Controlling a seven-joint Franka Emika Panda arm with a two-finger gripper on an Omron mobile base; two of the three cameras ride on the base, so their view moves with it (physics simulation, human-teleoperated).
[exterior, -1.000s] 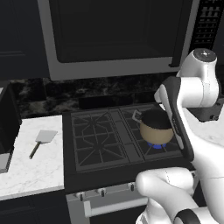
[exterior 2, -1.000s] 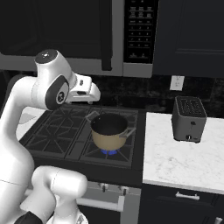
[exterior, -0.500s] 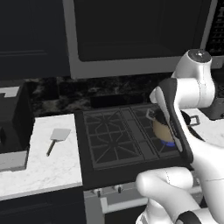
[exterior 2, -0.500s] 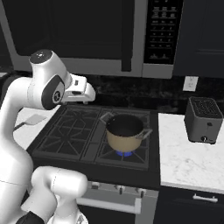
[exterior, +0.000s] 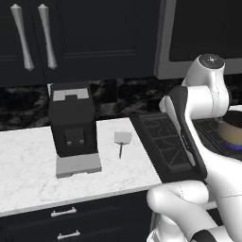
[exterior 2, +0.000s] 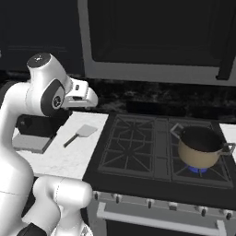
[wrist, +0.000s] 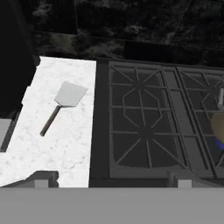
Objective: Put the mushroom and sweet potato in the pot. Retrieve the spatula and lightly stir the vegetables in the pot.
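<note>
The spatula (exterior: 122, 139) (exterior 2: 82, 132) (wrist: 65, 100) lies flat on the white marble counter, left of the stove, its grey blade toward the wall and its dark handle toward the front. The tan pot (exterior 2: 200, 146) (exterior: 231, 128) stands on the stove's front right burner; its inside looks dark. The mushroom and sweet potato are out of view. My gripper (wrist: 109, 180) (exterior 2: 89, 97) hangs open and empty above the counter's right edge, well above the spatula and slightly to its right. The pot's edge (wrist: 218, 124) shows far to the right in the hand view.
A black coffee machine (exterior: 73, 124) (exterior 2: 36, 126) stands on the counter just left of the spatula. The dark stove (exterior 2: 138, 147) has a blue flame (exterior 2: 198, 169) under the pot. Dark cabinets and a microwave hang above.
The base has driven left, so the whole scene has shifted right: the counter, spatula and coffee machine have come toward the middle. The gripper stays open.
</note>
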